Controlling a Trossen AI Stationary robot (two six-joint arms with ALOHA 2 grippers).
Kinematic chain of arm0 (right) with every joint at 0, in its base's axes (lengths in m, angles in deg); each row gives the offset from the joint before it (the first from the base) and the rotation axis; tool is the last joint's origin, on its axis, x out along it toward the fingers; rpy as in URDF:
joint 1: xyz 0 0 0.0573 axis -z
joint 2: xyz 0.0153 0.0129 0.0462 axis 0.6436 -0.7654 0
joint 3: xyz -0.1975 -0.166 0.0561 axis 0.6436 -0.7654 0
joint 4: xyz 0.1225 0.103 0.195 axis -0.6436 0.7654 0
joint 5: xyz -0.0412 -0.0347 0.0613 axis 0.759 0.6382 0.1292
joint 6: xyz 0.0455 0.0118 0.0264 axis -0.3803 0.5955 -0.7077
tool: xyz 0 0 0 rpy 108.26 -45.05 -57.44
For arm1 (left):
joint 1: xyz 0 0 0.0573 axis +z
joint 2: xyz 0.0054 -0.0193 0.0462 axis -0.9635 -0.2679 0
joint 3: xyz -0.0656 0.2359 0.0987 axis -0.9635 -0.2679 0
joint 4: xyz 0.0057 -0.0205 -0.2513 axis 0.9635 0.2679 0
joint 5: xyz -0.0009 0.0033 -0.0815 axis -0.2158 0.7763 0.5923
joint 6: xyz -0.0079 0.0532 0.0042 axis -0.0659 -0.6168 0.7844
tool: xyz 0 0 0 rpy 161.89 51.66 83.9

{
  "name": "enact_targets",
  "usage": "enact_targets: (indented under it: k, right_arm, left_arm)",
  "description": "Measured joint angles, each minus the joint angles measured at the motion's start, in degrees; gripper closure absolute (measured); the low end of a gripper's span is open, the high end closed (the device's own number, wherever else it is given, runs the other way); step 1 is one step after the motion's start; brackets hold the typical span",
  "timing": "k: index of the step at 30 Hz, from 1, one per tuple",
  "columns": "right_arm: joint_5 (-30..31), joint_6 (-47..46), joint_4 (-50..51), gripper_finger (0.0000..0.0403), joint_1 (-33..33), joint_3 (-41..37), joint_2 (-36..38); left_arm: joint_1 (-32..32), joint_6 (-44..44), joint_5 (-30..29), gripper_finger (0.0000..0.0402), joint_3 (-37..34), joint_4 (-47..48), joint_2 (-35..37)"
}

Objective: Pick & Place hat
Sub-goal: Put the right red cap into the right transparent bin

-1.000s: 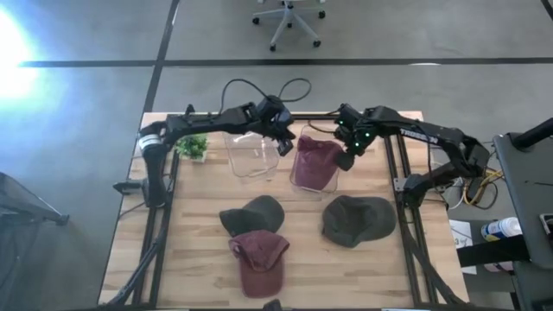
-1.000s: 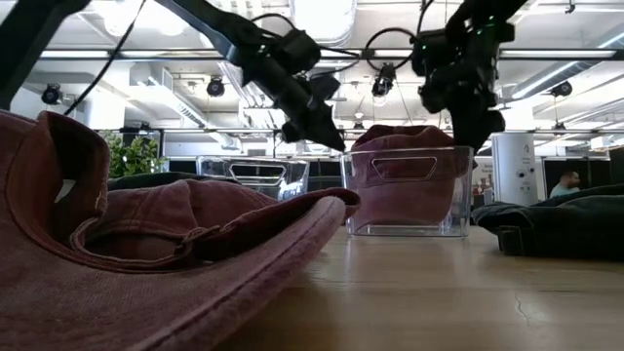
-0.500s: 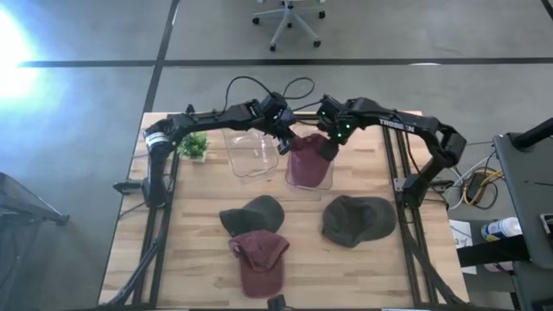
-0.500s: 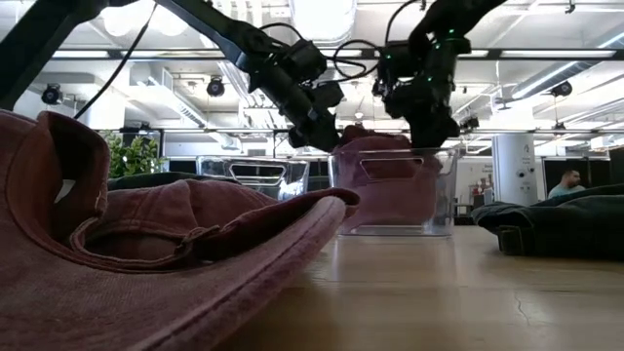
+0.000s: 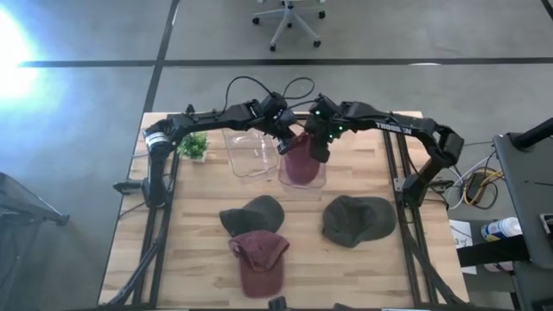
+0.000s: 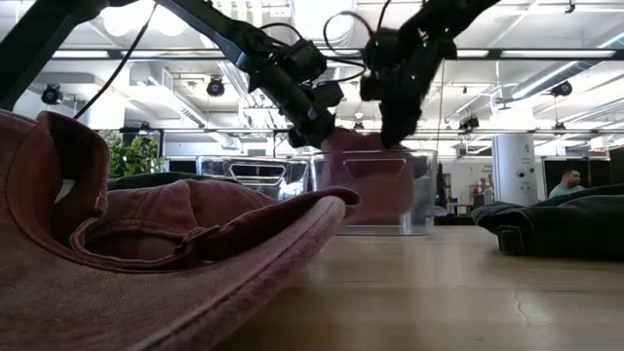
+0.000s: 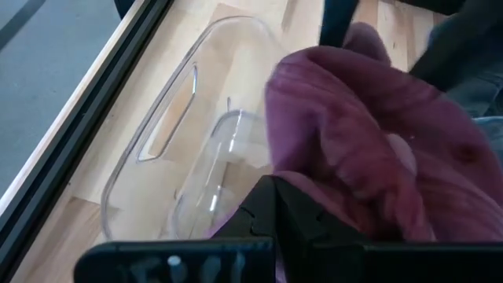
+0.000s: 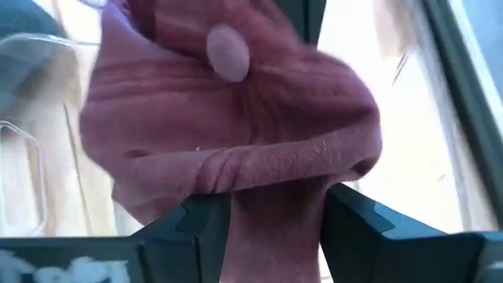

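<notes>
Only my right gripper holds the maroon hat (image 5: pixel 301 160): I keep left fingers (image 7: pixel 271 208) shut and empty, right fingers (image 8: pixel 206 228) clamped, pressing it into the bin (image 5: pixel 304 180).

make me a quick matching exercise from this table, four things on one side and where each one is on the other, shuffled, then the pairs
Things
1. maroon hat being handled
2. empty clear bin
3. small green plant
4. olive green hat

Places
A. near the table's left edge, beside the left arm's base
B. lying flat on the right side of the table, nearer the front
C. stuffed in the clear bin under both hands
D. between the plant and the bin holding a hat

Pairs: 1-C, 2-D, 3-A, 4-B
</notes>
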Motion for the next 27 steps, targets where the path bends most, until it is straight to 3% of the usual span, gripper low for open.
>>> enact_targets:
  k: [19,27]
  right_arm:
    - [-0.2,7.1,-4.2,0.0237,0.8,-3.5,-7.3]
    - [-0.1,7.1,-3.9,0.0236,1.0,-3.5,-8.4]
  left_arm:
    - [-0.2,0.4,1.5,0.0401,0.0,0.4,0.1]
    - [-0.2,-2.5,1.2,0.0401,0.0,0.7,4.6]
